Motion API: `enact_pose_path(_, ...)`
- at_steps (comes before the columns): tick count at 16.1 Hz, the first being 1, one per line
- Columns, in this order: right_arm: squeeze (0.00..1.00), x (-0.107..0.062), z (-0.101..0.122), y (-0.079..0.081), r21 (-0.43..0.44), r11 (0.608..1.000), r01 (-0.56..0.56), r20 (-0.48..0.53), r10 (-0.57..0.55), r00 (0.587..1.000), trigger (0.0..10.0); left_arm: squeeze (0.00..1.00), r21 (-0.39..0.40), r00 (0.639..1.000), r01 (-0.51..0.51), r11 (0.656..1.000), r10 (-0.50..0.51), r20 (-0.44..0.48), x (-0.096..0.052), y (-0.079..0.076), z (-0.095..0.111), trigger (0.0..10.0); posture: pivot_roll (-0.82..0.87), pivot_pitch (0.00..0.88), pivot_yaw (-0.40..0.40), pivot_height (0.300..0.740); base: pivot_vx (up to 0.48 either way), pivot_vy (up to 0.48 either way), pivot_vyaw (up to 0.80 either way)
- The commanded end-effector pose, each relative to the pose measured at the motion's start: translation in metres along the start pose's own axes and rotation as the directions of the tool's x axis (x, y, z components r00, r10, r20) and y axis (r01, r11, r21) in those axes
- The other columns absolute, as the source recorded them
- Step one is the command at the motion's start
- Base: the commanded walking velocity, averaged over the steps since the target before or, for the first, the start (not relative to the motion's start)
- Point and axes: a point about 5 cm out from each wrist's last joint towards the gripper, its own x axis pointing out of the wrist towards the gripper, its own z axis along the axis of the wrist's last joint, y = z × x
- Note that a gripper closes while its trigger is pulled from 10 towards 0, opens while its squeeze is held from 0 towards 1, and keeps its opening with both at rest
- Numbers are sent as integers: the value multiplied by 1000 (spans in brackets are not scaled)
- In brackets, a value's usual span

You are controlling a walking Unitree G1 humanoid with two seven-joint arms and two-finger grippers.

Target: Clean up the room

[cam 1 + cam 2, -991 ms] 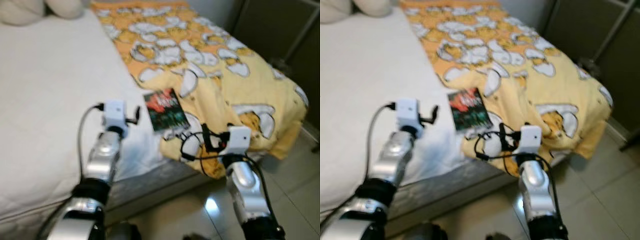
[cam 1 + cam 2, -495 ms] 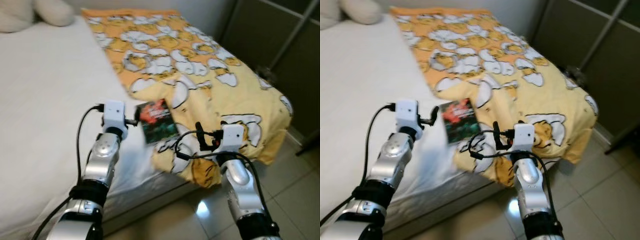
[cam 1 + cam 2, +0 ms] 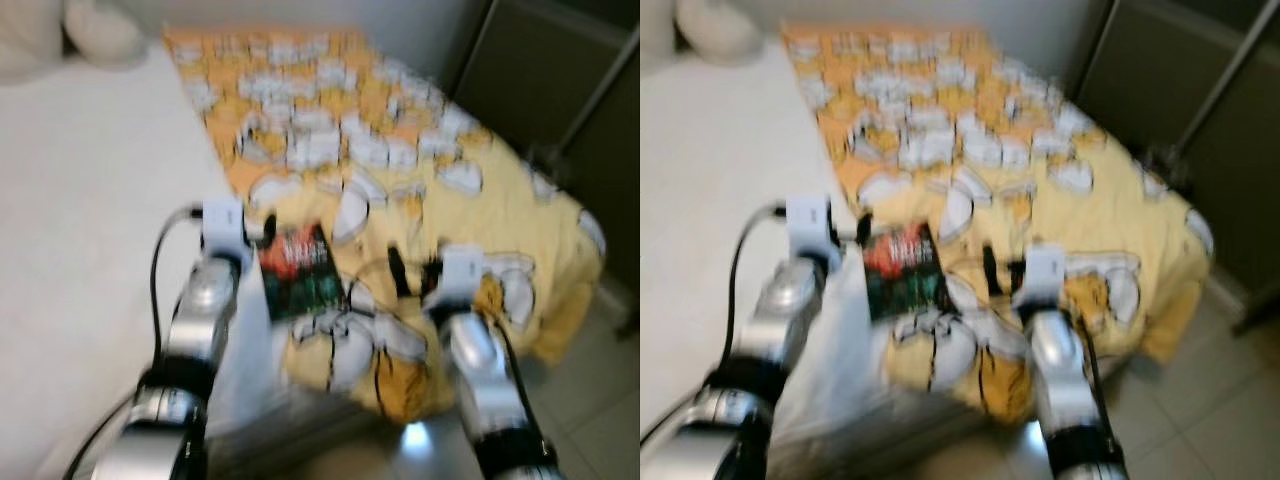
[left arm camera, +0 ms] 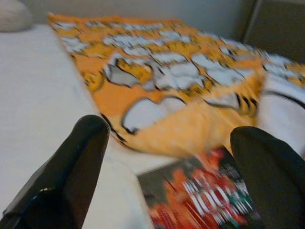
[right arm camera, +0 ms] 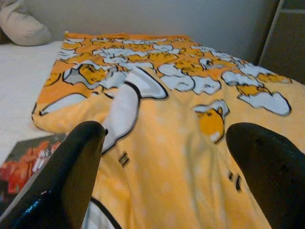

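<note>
The book, dark-covered with white print, lies on the white bed at the edge of a yellow patterned blanket. The left hand hovers open just before it; the right hand is open over the blanket. Pale tiled floor lies beyond.

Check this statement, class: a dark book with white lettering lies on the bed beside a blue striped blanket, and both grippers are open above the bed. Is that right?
Not quite. The blanket is not blue striped; it is yellow and orange with white egg-like cartoon shapes, as the left eye view shows. The rest holds: the dark book with white lettering lies on the bed beside it, and the left gripper and right gripper are open above the bed.
</note>
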Motion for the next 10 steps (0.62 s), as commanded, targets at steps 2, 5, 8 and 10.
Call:
enact_pose_path(2,0,-8,2,-9,2,1000,20,5,-20,1000,10000,0,-64,994,38,997,-44,-103,3,-8,-14,10000,-49,35,-104,740,0,0,0)
enact_pose_path(5,0,-33,5,-4,-19,996,-90,-20,90,996,10000,0,-208,959,-9,978,-51,-280,1,-5,-42,10000,-150,139,-147,740,0,0,0)
enact_pose_path(8,0,-59,-4,-4,-4,990,-140,-98,139,985,10000,0,-227,943,-40,973,-38,-330,-1,-8,-52,10000,-179,190,-188,740,0,0,0)
enact_pose_path(10,0,-70,-6,2,2,986,-168,-134,167,977,10000,0,-274,934,-68,959,-36,-356,-3,-9,-58,10000,-204,209,-201,740,0,0,0)
